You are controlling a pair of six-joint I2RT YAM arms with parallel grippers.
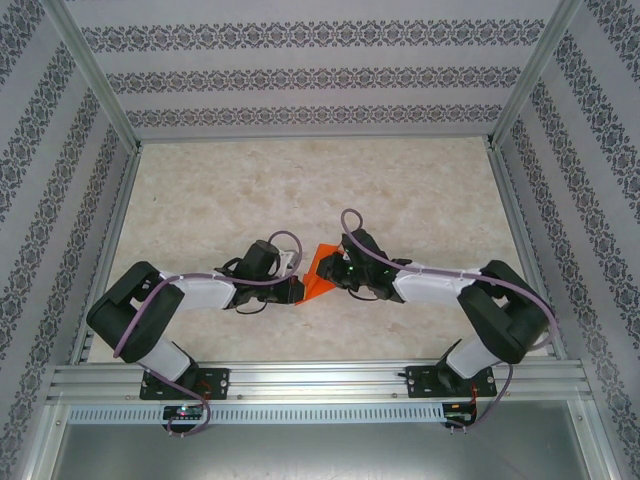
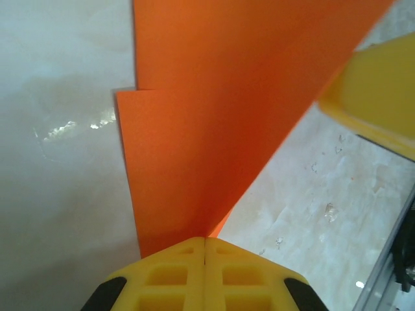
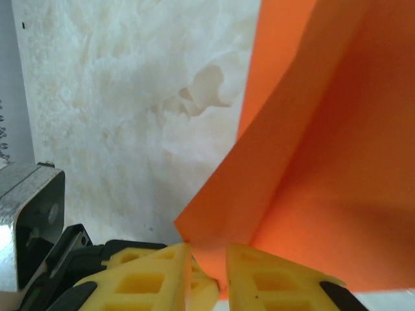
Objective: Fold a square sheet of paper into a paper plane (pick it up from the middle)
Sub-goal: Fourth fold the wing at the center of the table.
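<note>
Centre of the top view: folded orange paper (image 1: 318, 272) above the pale table (image 1: 420, 180), just where the two arms meet. At the bottom centre of the left wrist view, left gripper (image 2: 205, 241) clenched on the paper's narrow lower end, with layers fanning up across the frame. At the bottom of the right wrist view, right gripper (image 3: 207, 254) with fingers slightly apart and a paper corner in the gap; pinched or loose, impossible to tell.

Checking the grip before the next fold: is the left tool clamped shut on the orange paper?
Yes, the yellow fingers of the left tool meet with the orange paper pinched between them.
</note>
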